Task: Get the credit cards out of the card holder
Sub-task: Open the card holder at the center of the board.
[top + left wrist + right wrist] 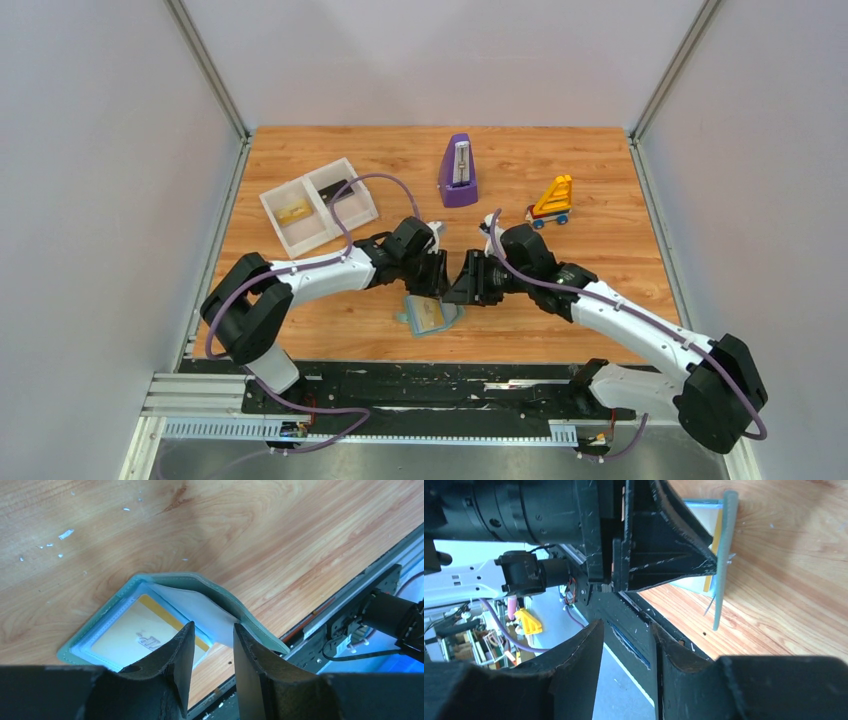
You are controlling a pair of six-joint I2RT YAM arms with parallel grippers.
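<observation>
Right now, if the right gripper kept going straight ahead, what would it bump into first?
Probably the left gripper: its black body fills the way ahead of the right gripper, with the card holder off to one side. Depth is unclear.

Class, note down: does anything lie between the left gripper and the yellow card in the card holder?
Yes. The yellow card sits under the card holder's clear pocket, and a pale inner leaf stands beside the card.
</observation>
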